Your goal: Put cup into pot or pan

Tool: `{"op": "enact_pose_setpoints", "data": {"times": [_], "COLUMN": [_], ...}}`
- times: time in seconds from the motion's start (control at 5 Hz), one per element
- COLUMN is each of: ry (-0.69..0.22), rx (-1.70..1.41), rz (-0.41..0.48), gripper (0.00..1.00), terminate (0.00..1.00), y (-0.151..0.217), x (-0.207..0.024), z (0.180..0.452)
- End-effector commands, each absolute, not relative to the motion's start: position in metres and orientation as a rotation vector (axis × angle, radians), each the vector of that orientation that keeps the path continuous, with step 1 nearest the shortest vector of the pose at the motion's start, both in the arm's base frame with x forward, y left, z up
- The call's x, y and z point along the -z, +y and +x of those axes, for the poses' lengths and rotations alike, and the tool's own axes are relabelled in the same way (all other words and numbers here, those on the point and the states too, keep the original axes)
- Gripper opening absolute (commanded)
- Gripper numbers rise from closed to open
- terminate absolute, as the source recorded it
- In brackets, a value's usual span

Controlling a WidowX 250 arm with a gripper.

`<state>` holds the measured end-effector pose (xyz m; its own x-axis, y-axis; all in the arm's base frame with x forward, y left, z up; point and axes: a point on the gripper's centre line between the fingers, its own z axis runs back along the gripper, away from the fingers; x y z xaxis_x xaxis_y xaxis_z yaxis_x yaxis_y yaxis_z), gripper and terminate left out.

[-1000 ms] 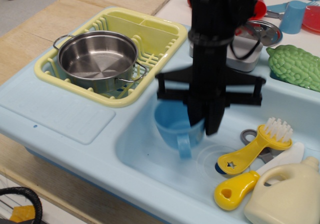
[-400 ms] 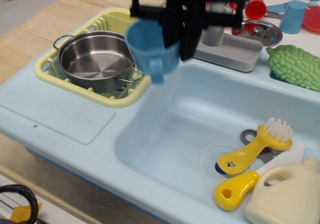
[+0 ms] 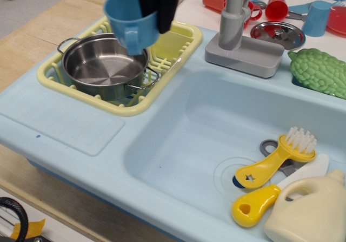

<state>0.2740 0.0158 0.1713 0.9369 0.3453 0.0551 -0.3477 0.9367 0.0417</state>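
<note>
Black gripper point(image 3: 154, 6) is clamped on the rim of the cup point(image 3: 128, 19), a smooth mid-blue plastic mug held in the air above the far right edge of the pot point(image 3: 104, 64). Cup stands upright, mouth up, handle toward the camera. Pot is shiny steel, shallow, round, seated in a yellow ribbed rack point(image 3: 178, 39) on a pale blue toy sink point(image 3: 70, 125) over a wooden table point(image 3: 48, 23).

Cup point(image 3: 127, 17) in claw point(image 3: 154, 9): smooth blue plastic, slight gloss. Pot point(image 3: 105, 64) just below claw: shiny steel. Rack point(image 3: 173, 33) under pot: matt yellow plastic.
</note>
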Motion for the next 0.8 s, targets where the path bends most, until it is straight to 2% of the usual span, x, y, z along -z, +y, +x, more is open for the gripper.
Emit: {"op": "enact_pose_setpoints", "data": {"times": [0.0, 0.2, 0.4, 0.6], "ry": [-0.053, -0.047, -0.047, -0.047], "rx": [-0.373, -0.395, -0.395, -0.395], "rz": [0.051, 0.039, 0.039, 0.039], "gripper": [0.0, 1.0, 1.0, 1.0], "terminate": [0.0, 0.0, 0.0, 1.0], "y": [0.043, 0.056, 0.056, 0.056], "x": [-0.168, -0.159, -0.159, -0.159], "z": [0.271, 0.259, 0.259, 0.259]}}
